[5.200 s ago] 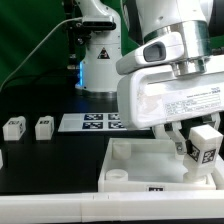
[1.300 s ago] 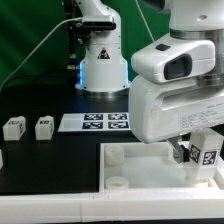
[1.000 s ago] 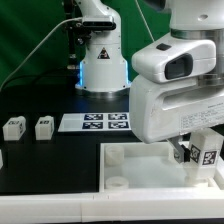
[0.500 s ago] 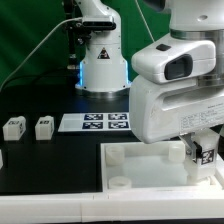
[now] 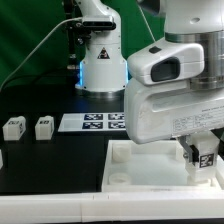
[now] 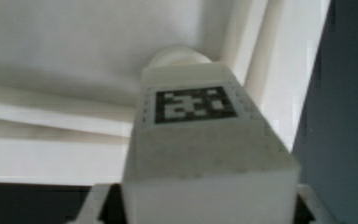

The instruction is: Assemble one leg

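Observation:
My gripper (image 5: 205, 156) is shut on a white leg (image 5: 209, 158) with a black-and-white tag. It holds the leg upright over the near right corner of the large white tray-like piece (image 5: 125, 170). In the wrist view the leg (image 6: 202, 140) fills the middle between my fingers (image 6: 105, 205), its rounded tip pointing at the tray's white corner (image 6: 87, 60). Whether the tip touches the tray I cannot tell. Two more legs (image 5: 14, 128) (image 5: 44, 127) stand on the black table at the exterior view's left.
The marker board (image 5: 92, 122) lies flat behind the tray. A white robot base (image 5: 100, 60) stands at the back with cables. A round corner socket (image 5: 118, 183) shows at the tray's near left. Another white part (image 5: 1, 159) pokes in at the left edge.
My gripper with the leg has shifted slightly toward the exterior view's right over the tray's near right corner. The other legs have not moved.

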`<action>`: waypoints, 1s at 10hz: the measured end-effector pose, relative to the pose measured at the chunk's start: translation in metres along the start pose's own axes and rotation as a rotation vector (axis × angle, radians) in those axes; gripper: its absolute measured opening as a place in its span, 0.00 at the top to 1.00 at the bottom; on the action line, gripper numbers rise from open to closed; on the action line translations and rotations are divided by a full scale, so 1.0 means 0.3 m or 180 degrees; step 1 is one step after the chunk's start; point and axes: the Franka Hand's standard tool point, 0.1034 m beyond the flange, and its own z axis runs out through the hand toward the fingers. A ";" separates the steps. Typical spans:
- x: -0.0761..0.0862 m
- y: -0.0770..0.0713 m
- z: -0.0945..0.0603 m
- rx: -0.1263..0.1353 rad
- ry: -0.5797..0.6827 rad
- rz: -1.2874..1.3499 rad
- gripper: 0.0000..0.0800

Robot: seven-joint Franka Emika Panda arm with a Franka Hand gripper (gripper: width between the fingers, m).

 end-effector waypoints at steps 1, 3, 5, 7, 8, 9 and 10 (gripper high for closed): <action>-0.001 -0.001 0.000 0.0028 -0.0003 0.0340 0.63; -0.004 0.000 0.001 0.0080 -0.0026 0.1154 0.63; -0.012 0.013 0.003 0.0136 -0.0077 0.1950 0.63; -0.017 0.019 0.002 0.0156 -0.0110 0.2431 0.63; -0.020 0.021 0.002 0.0137 -0.0119 0.2738 0.63; -0.023 0.024 0.002 0.0120 -0.0128 0.3048 0.63; -0.027 0.027 0.003 0.0124 -0.0120 0.3408 0.63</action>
